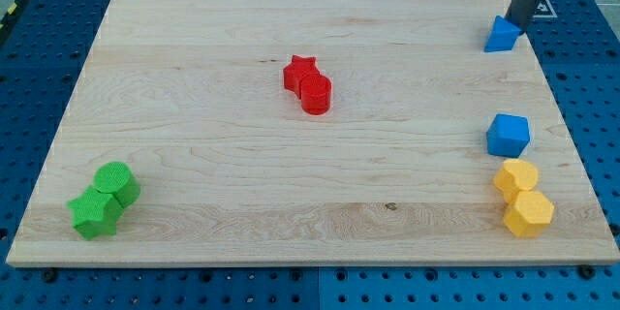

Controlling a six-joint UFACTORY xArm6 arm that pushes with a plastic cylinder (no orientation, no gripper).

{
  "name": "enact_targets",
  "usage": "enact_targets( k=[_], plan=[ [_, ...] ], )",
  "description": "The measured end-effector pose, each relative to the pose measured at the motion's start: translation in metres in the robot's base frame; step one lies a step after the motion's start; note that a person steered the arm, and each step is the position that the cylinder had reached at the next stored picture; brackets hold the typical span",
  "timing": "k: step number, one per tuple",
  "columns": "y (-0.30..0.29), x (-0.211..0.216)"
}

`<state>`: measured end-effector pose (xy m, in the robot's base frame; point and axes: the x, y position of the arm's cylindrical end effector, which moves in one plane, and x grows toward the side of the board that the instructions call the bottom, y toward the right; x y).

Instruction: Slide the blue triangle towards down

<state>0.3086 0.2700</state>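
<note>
Camera view, nearest edge first: a green star (94, 213) touching a green cylinder (118, 184) is seen at the bottom left of the desk (213, 170), and two yellow blocks (523, 199) are touching bottom right, with a blue cube-ish block (508, 135) just above them. Mid-desk, a red star (300, 71) is pressed against a red cylinder (316, 94).

At the far top right the blue triangle (502, 35) is found, near the edge, with the tool's tip (513, 25) touching its upper right side. Nothing is gripped, since the tool is just a rod with nothing to open or close.

For a clean slide downward, contact should probably be centred on the top side, otherwise the wedge would likely be spun left. Its apex looks pointed toward the view's top; the long axis can't really be made out.
</note>
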Motion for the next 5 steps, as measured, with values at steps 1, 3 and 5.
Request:
enact_targets(
  k=[1,3,5],
  plan=[
    [-0.01,0.019],
    [-0.01,0.064],
    [-0.007,-0.012]
  ],
)
